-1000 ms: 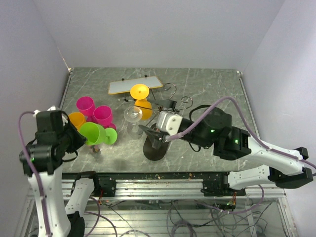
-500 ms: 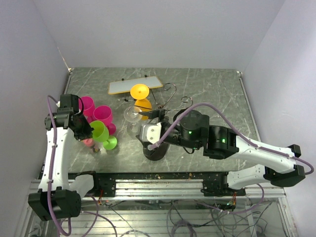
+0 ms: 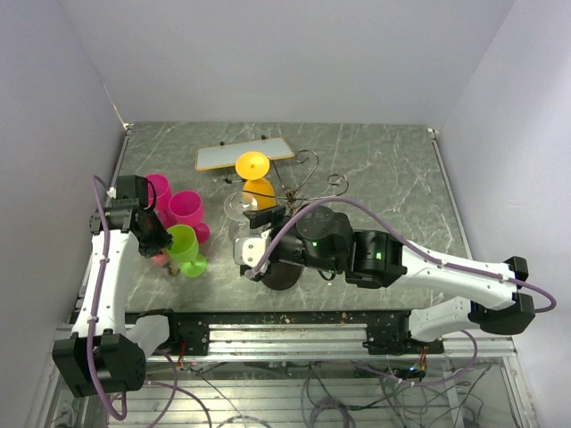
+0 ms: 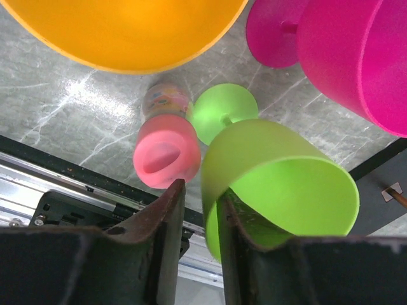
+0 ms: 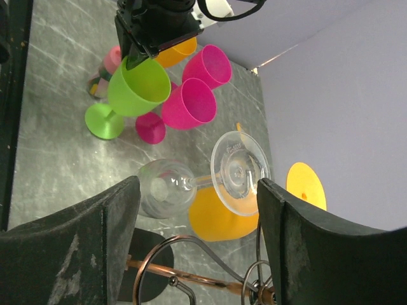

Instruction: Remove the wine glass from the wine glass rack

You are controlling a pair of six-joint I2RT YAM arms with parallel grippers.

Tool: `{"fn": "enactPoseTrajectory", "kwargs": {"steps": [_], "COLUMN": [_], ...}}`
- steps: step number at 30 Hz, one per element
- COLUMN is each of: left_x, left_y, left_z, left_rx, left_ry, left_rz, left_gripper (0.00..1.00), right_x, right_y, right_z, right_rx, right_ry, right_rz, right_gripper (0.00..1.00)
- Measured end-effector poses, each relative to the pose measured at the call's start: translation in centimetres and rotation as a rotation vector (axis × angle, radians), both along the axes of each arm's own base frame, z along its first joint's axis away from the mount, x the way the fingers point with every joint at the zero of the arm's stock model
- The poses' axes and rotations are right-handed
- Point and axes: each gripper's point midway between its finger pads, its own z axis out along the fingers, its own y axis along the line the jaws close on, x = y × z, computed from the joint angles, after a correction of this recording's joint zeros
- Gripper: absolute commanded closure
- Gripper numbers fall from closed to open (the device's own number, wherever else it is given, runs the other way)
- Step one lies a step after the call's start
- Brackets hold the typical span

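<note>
The wine glass rack (image 3: pixel 308 178) stands mid-table on its black oval base (image 3: pixel 284 273); its wire scrolls show in the right wrist view (image 5: pixel 191 267). A clear wine glass (image 3: pixel 239 214) hangs upside down from it, with its bowl (image 5: pixel 166 189) and foot (image 5: pixel 238 171) in the right wrist view. An orange wine glass (image 3: pixel 257 178) hangs beside it. My right gripper (image 5: pixel 197 203) is open wide, and the clear glass lies ahead between the fingers, untouched. My left gripper (image 4: pixel 200 190) is opening around the rim of a green wine glass (image 4: pixel 273 184), which stands on the table (image 3: pixel 185 245).
Two pink wine glasses (image 3: pixel 183 207) and an orange one (image 4: pixel 127 32) stand close by the green glass. A small pink bottle (image 4: pixel 166 143) stands beside its foot. A white board (image 3: pixel 245 153) lies at the back. The table's near edge and rail (image 3: pixel 285 316) run below the rack base.
My left arm has lowered the green glass from a raised, tilted hold onto the table. My right gripper has moved lower by the clear glass.
</note>
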Motion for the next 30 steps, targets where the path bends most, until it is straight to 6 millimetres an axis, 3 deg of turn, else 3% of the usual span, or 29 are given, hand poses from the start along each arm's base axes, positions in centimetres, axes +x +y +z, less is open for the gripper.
{"fn": "enactPoseTrajectory", "kwargs": {"steps": [7,10,14,21,25,30], "left_x": [0.0,0.0,0.5,0.7,0.3,0.1], "left_y": [0.0,-0.3,-0.6,-1.0,-1.2,-1.4], "left_z": [0.5,1.9,6.0,15.0,17.2,17.7], "left_rx": [0.002,-0.004,-0.006,0.010,0.009,0.004], "left_ry": [-0.035,-0.084,-0.232,-0.520,-0.589,-0.598], "left_rz": [-0.002,-0.011,-0.032,-0.059,-0.068,-0.073], "left_gripper": [0.40,0.31,0.27,0.25,0.25,0.25], "right_x": [0.7,1.4,2.4,3.7,4.4,4.4], "right_y": [1.6,2.4,2.9,2.4,2.3,2.2], "right_z": [-1.5,-2.5,-2.8,-2.3,-1.8,-2.2], "right_rx": [-0.061,-0.090,-0.096,-0.089,-0.083,-0.106], "right_ry": [-0.056,-0.068,-0.075,-0.080,-0.087,-0.076], "right_rz": [0.010,-0.009,-0.043,-0.105,-0.135,-0.138], "right_gripper": [0.47,0.52,0.54,0.55,0.64,0.80]}}
